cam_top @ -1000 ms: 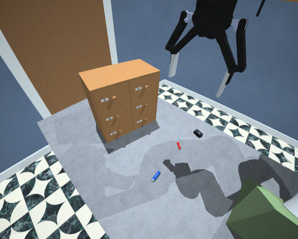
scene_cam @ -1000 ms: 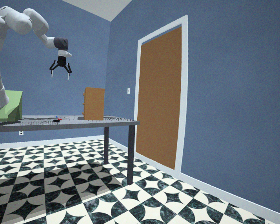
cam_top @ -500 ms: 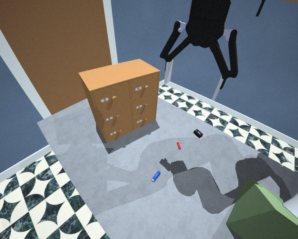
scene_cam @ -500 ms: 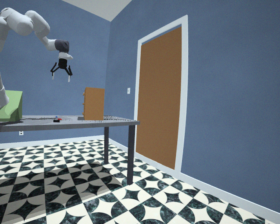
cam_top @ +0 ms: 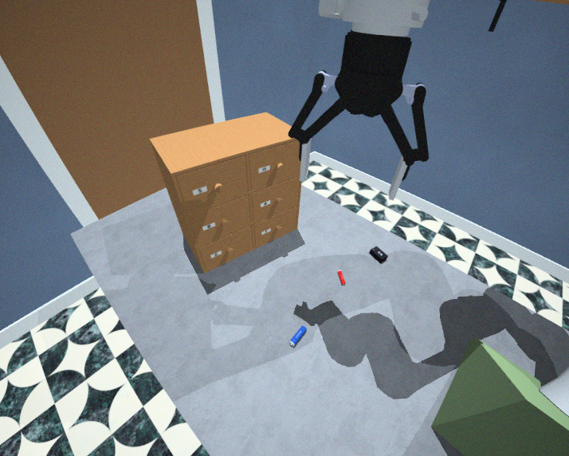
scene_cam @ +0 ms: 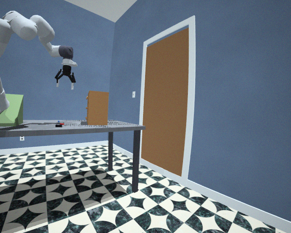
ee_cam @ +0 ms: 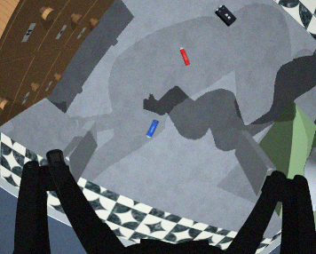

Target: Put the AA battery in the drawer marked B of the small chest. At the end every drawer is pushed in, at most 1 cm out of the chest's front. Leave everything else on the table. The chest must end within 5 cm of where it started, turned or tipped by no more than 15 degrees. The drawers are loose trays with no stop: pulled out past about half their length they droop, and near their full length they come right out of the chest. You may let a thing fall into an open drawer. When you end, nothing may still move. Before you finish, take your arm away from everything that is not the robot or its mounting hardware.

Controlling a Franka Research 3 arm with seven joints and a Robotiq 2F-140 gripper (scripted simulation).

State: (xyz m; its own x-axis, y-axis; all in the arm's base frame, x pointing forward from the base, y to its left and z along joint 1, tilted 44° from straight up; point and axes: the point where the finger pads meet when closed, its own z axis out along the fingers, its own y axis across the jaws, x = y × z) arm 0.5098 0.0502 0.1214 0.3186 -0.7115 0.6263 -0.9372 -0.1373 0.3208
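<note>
The small wooden chest [cam_top: 223, 140] [scene_cam: 98, 108] [ee_cam: 50, 35] stands at the back of the grey table [cam_top: 142, 294] [scene_cam: 72, 130]. It has two columns of three drawers, all pushed in; the labels are too small to read surely. A blue cylinder with a silver end, which looks like the AA battery [cam_top: 298, 336] [ee_cam: 152, 128], lies on the table in front of the chest. My gripper [cam_top: 349, 186] [scene_cam: 65, 86] [ee_cam: 168, 138] is open wide and empty. It hangs high above the table, to the right of the chest's top and well clear of the battery.
A small red cylinder [cam_top: 340, 277] [ee_cam: 185, 56] and a small black block [cam_top: 378, 254] [ee_cam: 225, 14] lie to the right of the chest's front. A large green block [cam_top: 488, 408] [scene_cam: 12, 109] [ee_cam: 289, 140] stands at the near right by the arm's base.
</note>
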